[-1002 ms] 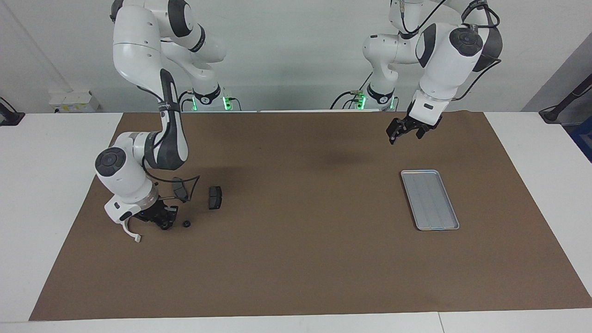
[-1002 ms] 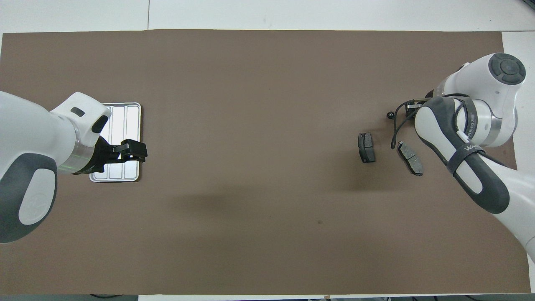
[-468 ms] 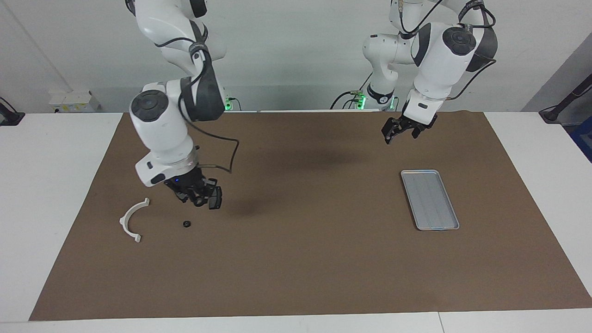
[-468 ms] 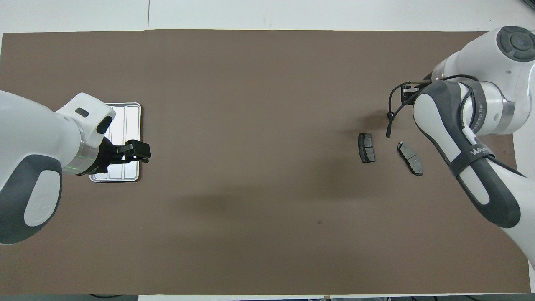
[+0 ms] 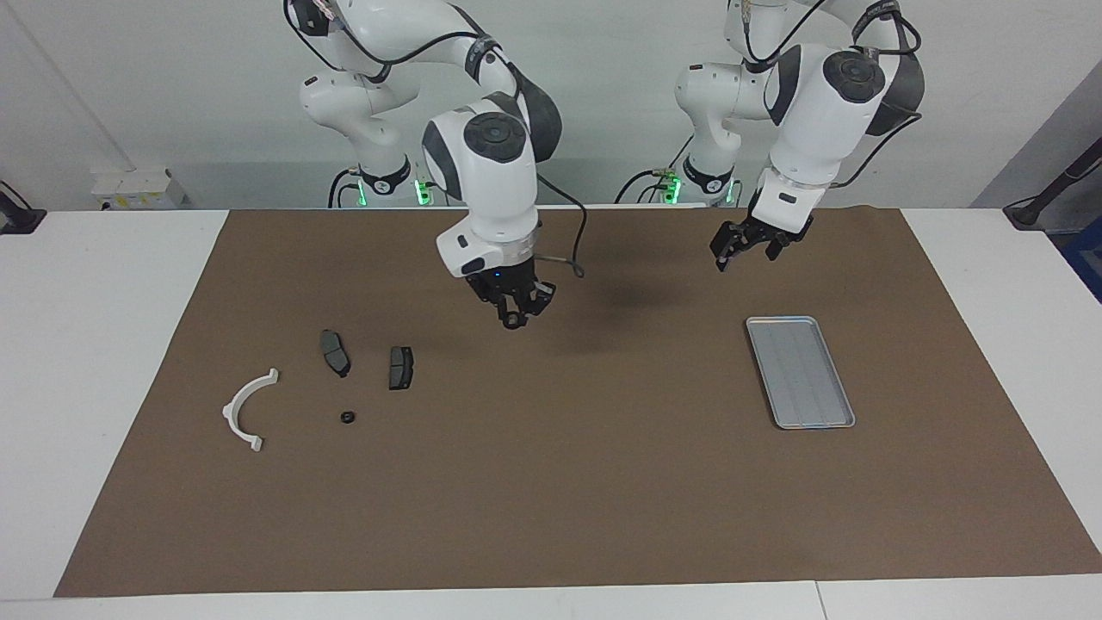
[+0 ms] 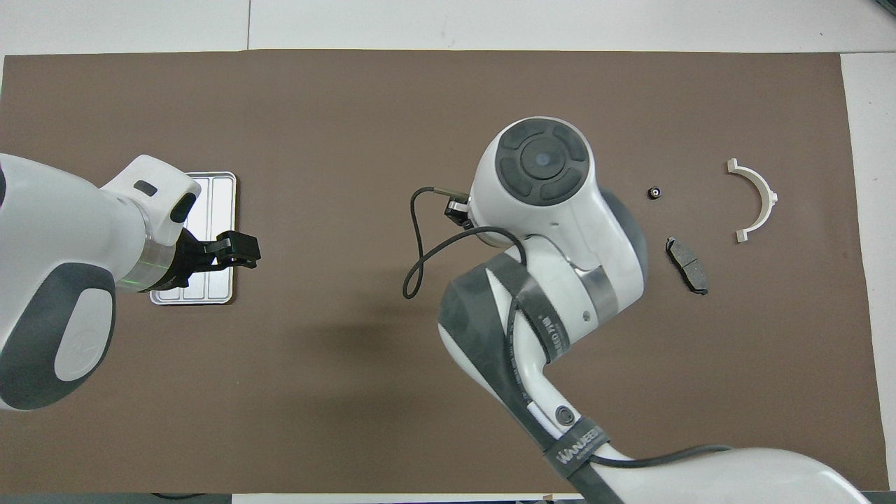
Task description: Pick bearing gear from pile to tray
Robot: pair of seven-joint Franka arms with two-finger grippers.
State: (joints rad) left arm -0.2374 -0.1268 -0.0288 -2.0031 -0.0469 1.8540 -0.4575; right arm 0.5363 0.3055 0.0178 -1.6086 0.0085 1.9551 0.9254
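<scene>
While the tray (image 5: 801, 372) holds nothing yet, I have one bearing (image 5: 513, 324) up and midway.
Right gripper (image 5: 515, 317) hangs over mid-desk, and its jaws look clenched on that small black round part. Left gripper (image 5: 742, 246) waits with jaws released, over the desk (image 5: 603, 482) near the tray's robot-side end, where it may crowd the drop. At the right arm's end lie a bracket (image 5: 245, 412), two plates (image 5: 335, 352) (image 5: 400, 368) and another black piece (image 5: 347, 418).
</scene>
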